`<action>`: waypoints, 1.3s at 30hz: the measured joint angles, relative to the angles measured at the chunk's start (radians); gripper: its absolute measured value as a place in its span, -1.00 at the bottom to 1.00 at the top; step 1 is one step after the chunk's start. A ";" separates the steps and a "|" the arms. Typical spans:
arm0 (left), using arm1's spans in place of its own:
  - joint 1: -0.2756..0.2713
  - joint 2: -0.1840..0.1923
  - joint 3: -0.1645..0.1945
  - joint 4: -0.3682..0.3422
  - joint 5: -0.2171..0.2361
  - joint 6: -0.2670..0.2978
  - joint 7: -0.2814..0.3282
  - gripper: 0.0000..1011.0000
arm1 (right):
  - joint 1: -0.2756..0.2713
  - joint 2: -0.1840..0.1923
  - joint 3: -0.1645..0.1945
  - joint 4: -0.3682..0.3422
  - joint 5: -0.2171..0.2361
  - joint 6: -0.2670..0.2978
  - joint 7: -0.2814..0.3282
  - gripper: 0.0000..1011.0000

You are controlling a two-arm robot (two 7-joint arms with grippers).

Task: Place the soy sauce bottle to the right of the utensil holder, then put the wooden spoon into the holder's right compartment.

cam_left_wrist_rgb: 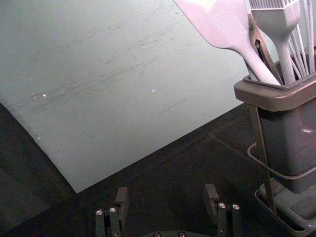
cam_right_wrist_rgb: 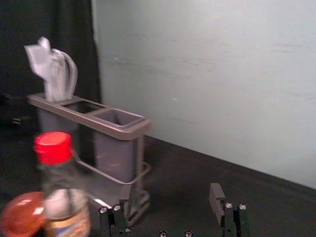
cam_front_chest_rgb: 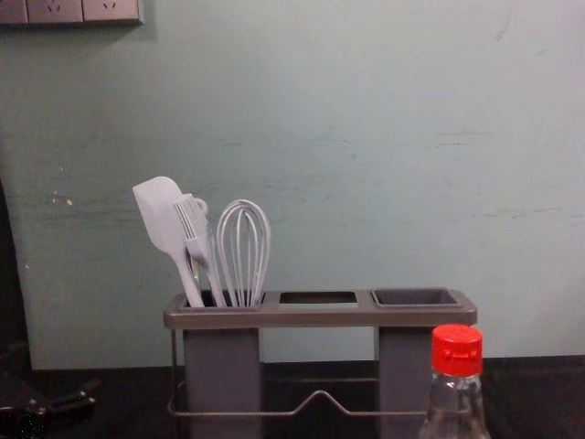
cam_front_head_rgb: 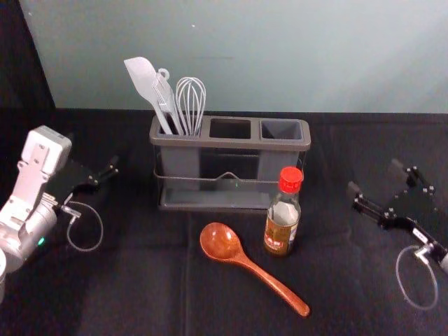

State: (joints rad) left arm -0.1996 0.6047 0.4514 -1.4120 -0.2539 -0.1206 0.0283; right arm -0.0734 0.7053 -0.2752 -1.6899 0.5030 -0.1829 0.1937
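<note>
Soy sauce bottle (cam_front_head_rgb: 282,213) of clear glass, red plastic cap and brown-and-white label, and glossy reddish-brown wooden spoon (cam_front_head_rgb: 221,242) both rest before us on the broad black cloth (cam_front_head_rgb: 140,280). Behind them we see the grey plastic utensil holder (cam_front_head_rgb: 231,143) with a brownish rim and three compartments side by side. To its left, at the head view's left side, we find the dark left gripper (cam_front_head_rgb: 96,155), fingers apart; well to the bottle's right, we have the dark right gripper (cam_front_head_rgb: 374,178), its fingers spread too. Our bottle stands upright in front of the holder's right part, and just left of it our spoon has its bowl, the handle slanting nearer and rightward. White spatula (cam_front_head_rgb: 143,80), white whisk (cam_front_head_rgb: 190,101) and white brush (cam_front_chest_rgb: 194,229) stand in the left compartment.
</note>
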 joint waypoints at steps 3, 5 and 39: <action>0.000 0.000 0.000 0.000 0.000 0.000 0.000 0.99 | -0.025 0.014 0.019 -0.018 0.068 0.008 0.065 0.99; 0.000 0.000 0.000 0.000 0.000 0.000 0.000 0.99 | -0.037 0.021 0.028 -0.025 0.117 0.019 0.120 0.99; 0.000 0.000 0.000 0.000 0.000 0.000 0.000 0.99 | 0.113 -0.086 -0.072 -0.018 0.038 0.142 0.313 0.99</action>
State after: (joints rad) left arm -0.1995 0.6047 0.4514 -1.4120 -0.2539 -0.1205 0.0283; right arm 0.0396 0.6193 -0.3473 -1.7081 0.5408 -0.0405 0.5065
